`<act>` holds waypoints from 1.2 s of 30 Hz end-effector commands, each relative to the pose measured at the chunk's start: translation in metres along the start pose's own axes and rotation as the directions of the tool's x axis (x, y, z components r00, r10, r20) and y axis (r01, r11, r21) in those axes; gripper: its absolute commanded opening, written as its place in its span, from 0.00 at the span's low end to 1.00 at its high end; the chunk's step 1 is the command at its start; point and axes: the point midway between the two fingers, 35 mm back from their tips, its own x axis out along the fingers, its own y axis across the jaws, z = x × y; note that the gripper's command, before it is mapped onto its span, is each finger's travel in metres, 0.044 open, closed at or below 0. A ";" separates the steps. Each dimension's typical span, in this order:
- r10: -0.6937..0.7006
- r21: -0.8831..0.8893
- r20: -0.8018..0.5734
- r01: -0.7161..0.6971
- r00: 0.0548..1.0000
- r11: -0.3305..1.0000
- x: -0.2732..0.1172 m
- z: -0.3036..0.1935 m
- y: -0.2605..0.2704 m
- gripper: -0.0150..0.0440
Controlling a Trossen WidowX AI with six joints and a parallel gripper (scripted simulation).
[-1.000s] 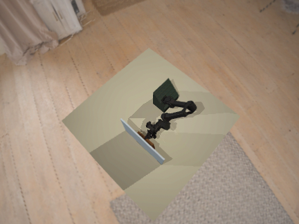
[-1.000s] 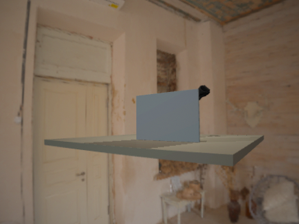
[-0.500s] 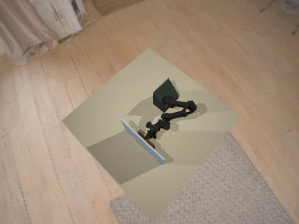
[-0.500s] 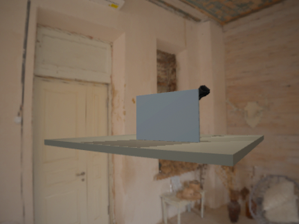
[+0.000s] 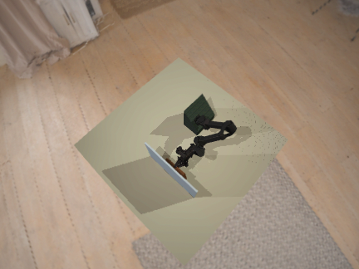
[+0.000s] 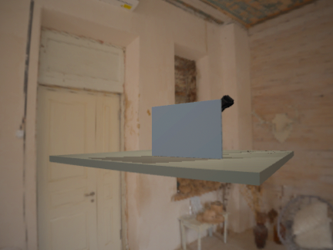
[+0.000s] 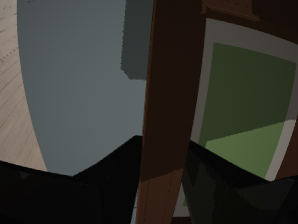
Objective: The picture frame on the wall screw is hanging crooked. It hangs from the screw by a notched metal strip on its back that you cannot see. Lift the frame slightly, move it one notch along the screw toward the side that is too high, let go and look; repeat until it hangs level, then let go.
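Gripper (image 5: pixel 178 164) (image 7: pixel 160 144): partly closed, open only by a small part of its range, with the picture frame (image 5: pixel 181 171) (image 7: pixel 172 100) held between its fingers. In the wrist view, the clasped brown side bar runs from twelve o'clock down to just short of six, one dark finger on each side.

Frame position: in the top view it lies at seven o'clock from the gripper body, directly at the fingertips, alongside the arm-facing side of the upright blue-grey panel (image 5: pixel 164 163) (image 6: pixel 186 129) (image 7: pixel 75 90). The wrist view shows the green picture (image 7: pixel 250 80) with its pale border at two o'clock, and the panel at ten. A dark shadow falls on the panel beside the bar.

Arm (image 5: pixel 213 124) (image 6: pixel 227 102): mounted at the dark green block (image 5: pixel 202 100), its elbow bent out toward four o'clock of that block in the top view. The exterior view shows part of it past the panel's upper corner, at two o'clock; the panel hides the frame there.

Screw and notched strip: out of sight. Whether the frame is level: cannot tell.
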 end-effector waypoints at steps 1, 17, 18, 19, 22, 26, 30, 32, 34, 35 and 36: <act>0.012 -0.005 0.002 -0.012 1.000 1.000 0.000 -0.002 0.003 0.25; 0.012 -0.005 0.002 -0.012 1.000 1.000 0.000 -0.002 0.003 0.25; 0.012 -0.005 0.002 -0.012 1.000 1.000 0.000 -0.002 0.003 0.25; 0.012 -0.005 0.002 -0.012 1.000 1.000 0.000 -0.002 0.003 0.25; 0.012 -0.005 0.002 -0.012 1.000 1.000 0.000 -0.002 0.002 0.25; 0.012 -0.005 0.002 -0.012 1.000 1.000 0.000 -0.002 0.001 0.25; 0.012 -0.005 0.002 -0.012 1.000 1.000 0.000 -0.002 0.000 0.25; 0.012 -0.005 0.002 -0.012 1.000 1.000 0.000 -0.002 -0.001 0.25; 0.012 -0.005 0.002 -0.012 1.000 1.000 0.000 -0.002 -0.002 0.25; 0.012 -0.005 0.002 -0.012 1.000 1.000 0.000 -0.002 -0.002 0.25; 0.012 -0.005 0.002 -0.012 1.000 1.000 0.000 -0.002 -0.002 0.25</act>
